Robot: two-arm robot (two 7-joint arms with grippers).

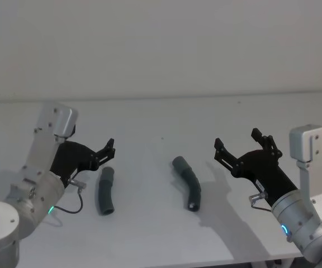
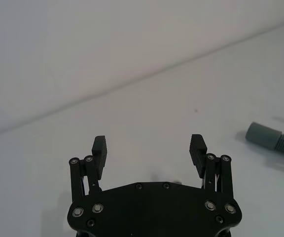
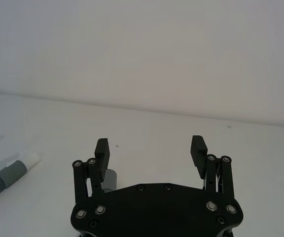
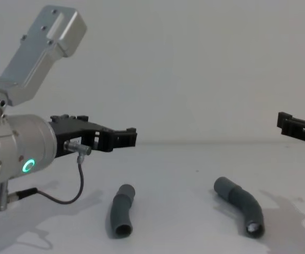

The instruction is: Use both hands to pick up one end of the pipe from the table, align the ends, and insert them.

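Two dark grey pipe pieces lie apart on the white table (image 1: 150,234). The left piece (image 1: 105,191) (image 4: 120,210) shows an open round end toward me. The right piece (image 1: 188,181) (image 4: 240,203) is bent, and its far grey cuff (image 2: 266,136) shows in the left wrist view. A ribbed piece with a grey cuff (image 3: 30,160) shows in the right wrist view. My left gripper (image 1: 108,152) (image 2: 149,148) hovers open just left of and above the left piece. To the right of the right piece, my right gripper (image 1: 236,140) (image 3: 151,149) hovers open. Neither holds anything.
A pale wall (image 1: 161,50) rises behind the table's far edge. A thin black cable (image 4: 68,198) loops under the left wrist, close to the left piece. Bare table lies between the two pieces and beyond them.
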